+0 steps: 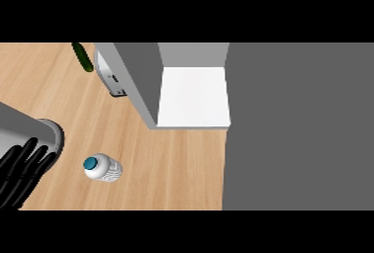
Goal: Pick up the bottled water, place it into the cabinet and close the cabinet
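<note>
Down on the counter: pale wood grain, running from the left edge to a big grey panel on the right.
Bottle: standing upright on the counter, teal cap facing up, clear ribbed body, nothing touching it.
Cabinet: up top, well apart from the bottle, door open, white shelf showing inside.
Left hand: low at the left edge, just beside the bottle, black fingers straight and spread, holding nothing.
Right hand: out of sight.
Green object: long and dark, lying near the cabinet's left side; can't tell what it is.
</note>
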Tool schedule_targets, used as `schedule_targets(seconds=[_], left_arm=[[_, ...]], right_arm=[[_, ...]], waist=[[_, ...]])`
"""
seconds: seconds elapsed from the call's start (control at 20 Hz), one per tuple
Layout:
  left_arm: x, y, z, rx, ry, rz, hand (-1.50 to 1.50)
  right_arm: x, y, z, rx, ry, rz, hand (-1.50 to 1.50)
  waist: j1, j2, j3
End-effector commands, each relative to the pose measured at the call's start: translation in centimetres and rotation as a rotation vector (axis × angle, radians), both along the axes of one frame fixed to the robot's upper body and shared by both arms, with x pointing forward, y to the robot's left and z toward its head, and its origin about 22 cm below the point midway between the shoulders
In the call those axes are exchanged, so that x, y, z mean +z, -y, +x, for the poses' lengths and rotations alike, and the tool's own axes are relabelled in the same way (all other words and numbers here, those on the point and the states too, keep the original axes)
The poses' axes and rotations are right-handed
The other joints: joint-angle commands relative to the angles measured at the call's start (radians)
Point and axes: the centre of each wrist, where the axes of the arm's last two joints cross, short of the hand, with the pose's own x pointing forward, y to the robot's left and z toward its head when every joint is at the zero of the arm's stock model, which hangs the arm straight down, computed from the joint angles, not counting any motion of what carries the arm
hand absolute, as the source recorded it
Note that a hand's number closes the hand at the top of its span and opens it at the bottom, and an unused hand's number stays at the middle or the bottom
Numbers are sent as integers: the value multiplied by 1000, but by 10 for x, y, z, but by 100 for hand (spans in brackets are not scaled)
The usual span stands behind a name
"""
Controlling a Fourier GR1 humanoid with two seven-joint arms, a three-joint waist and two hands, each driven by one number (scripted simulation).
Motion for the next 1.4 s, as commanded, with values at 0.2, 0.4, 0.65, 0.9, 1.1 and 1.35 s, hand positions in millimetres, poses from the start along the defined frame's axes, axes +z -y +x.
schedule_targets(seconds=[0.2, 0.4, 0.65, 0.9, 1.1, 1.35], left_arm=[[-32, 1, 5, 49, -17, 21, -150], [-54, -26, 24, 114, -27, 30, -150], [-93, -29, 25, 146, -55, 53, -150], [-116, -30, 55, 140, -87, 49, -150], [-150, -29, 68, 159, -107, 64, -150], [-191, -31, 66, 203, -113, 27, -150]], right_arm=[[13, -3, -30, 6, 33, 9, -150], [-4, -2, -29, -2, 6, -6, -150], [13, -3, -42, 4, 22, -8, -150], [11, -1, -48, -1, 39, -3, -150], [15, 8, -52, 14, 45, -18, -150], [7, 10, -61, 19, 31, -26, -150]], waist=[[-6, 0, 0], [-8, 1, 0], [-9, 1, -1], [-13, 1, -1], [-16, 3, -1], [-21, 1, -1]])
